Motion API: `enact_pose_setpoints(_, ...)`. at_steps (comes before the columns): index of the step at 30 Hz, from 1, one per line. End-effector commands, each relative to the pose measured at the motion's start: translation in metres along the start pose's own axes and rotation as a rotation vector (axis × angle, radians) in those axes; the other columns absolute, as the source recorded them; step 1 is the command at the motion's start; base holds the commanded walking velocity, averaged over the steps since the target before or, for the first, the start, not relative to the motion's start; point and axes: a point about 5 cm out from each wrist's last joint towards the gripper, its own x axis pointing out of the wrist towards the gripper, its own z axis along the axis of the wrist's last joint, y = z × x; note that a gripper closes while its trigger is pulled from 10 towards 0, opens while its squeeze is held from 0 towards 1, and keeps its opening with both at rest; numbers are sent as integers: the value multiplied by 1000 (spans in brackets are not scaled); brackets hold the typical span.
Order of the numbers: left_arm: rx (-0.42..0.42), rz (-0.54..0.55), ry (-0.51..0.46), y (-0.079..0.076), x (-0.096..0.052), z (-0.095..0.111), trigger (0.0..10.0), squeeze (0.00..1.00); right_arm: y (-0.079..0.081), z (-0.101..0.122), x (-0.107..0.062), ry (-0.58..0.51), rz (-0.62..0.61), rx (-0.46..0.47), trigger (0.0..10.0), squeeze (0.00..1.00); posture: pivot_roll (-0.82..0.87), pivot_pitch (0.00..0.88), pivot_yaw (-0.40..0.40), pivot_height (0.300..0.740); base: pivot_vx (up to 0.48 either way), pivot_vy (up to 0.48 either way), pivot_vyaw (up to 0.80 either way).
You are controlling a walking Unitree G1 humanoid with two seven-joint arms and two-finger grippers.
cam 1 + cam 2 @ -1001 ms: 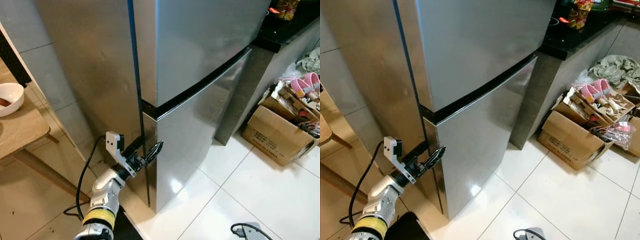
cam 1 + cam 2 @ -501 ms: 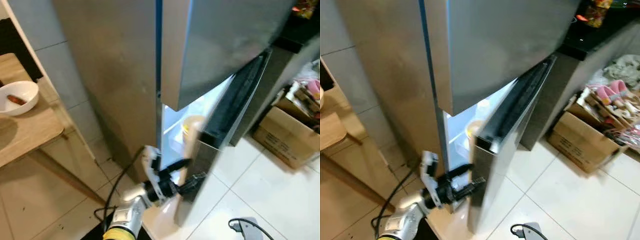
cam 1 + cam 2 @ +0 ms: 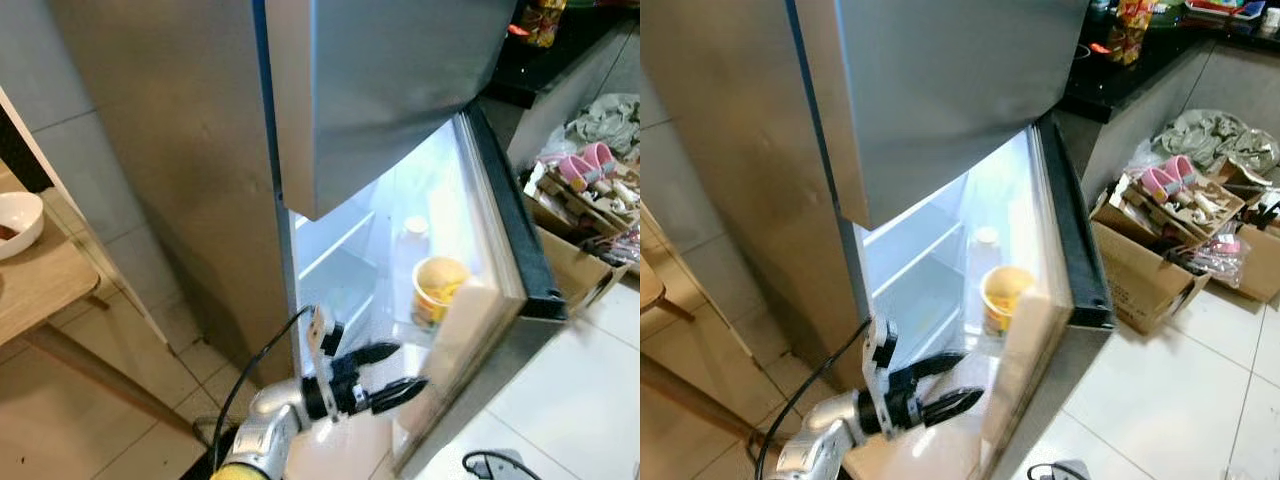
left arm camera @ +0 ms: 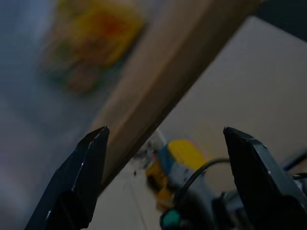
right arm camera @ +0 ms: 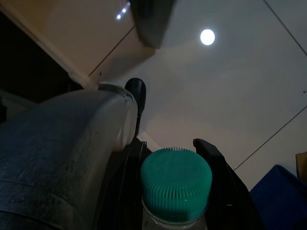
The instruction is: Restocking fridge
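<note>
The silver fridge's lower door [image 3: 505, 300] stands wide open, and its upper door [image 3: 390, 90] is shut. Inside the lower door, a shelf carries a yellow cup [image 3: 438, 288] and a white bottle [image 3: 415, 232]. My left gripper [image 3: 412, 365] is open, low at the inner side of the lower door. In the left wrist view the door's edge [image 4: 163, 76] runs between its spread fingers [image 4: 76, 177]. My right gripper [image 5: 170, 148] hangs low over the floor, shut on a clear bottle with a green cap [image 5: 176, 184].
A wooden table [image 3: 40, 290] with a white bowl [image 3: 18, 220] stands at the left. At the right, cardboard boxes [image 3: 1140, 270] hold slippers and clutter beside a dark counter [image 3: 1110, 85]. A black cable [image 3: 245, 385] trails from my left arm.
The lower fridge door has swung from shut to wide open. My left gripper moved rightward with the door's edge. The camera has also shifted.
</note>
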Motion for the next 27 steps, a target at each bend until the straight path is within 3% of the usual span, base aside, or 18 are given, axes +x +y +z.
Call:
enact_pose_setpoints(1, -16, 58, 17, 4, -10, -8, 10000, 0, 1, -3, 0, 10, 3, -4, 10000, 0, -40, 81, -12, 740, 0, 0, 0)
enact_pose_setpoints(2, -28, 97, 28, 8, -18, -12, 10000, 0, 2, -3, 0, 8, 6, -8, 10000, 0, -40, 81, -12, 740, 0, 0, 0)
enact_pose_setpoints(3, -68, 193, 54, 17, -35, -21, 10000, 0, 3, -2, 0, 2, 10, -25, 10000, 0, -39, 79, -13, 740, 0, 0, 0)
enact_pose_setpoints(4, -68, 193, 54, 17, -35, -21, 10000, 0, 3, -2, 0, 2, 10, -25, 10000, 0, -39, 79, -13, 740, 0, 0, 0)
enact_pose_setpoints(5, -96, 302, 78, 24, -52, -29, 10000, 0, 4, 2, 0, -18, 21, -71, 10000, 0, -39, 79, -13, 740, 0, 0, 0)
enact_pose_setpoints(10, -140, 513, 129, 33, -85, -48, 10000, 0, 7, 21, 2, -105, 63, -164, 10000, 0, -42, 80, -13, 740, 0, 0, 0)
enact_pose_setpoints(11, -140, 513, 129, 33, -85, -48, 10000, 0, 7, 21, 2, -105, 63, -164, 10000, 0, -42, 80, -13, 740, 0, 0, 0)
enact_pose_setpoints(16, -203, 752, 224, 31, -120, -77, 10000, 0, 10, 62, 2, -265, 110, -265, 10000, 0, -46, 82, -17, 740, 0, 0, 0)
enact_pose_setpoints(17, -203, 752, 224, 31, -120, -77, 10000, 0, 10, 62, 2, -265, 110, -265, 10000, 0, -46, 82, -17, 740, 0, 0, 0)
enact_pose_setpoints(18, -248, 835, 219, 28, -132, -85, 10000, 0, 13, 83, 1, -345, 140, -290, 10000, 0, -46, 82, -17, 740, 0, 0, 0)
enact_pose_setpoints(20, -265, 872, 218, 27, -137, -88, 10000, 0, 15, 91, 0, -378, 155, -299, 10000, 0, -46, 82, -17, 740, 0, 0, 0)
enact_pose_setpoints(21, -286, 935, 233, 26, -145, -94, 10000, 0, 20, 109, -2, -440, 185, -336, 10000, 0, -46, 82, -17, 740, 0, 0, 0)
enact_pose_setpoints(27, -328, 1027, 248, 21, -160, -104, 10000, 0, 33, 144, -8, -568, 242, -419, 10000, 0, -46, 85, -20, 740, 0, 0, 0)
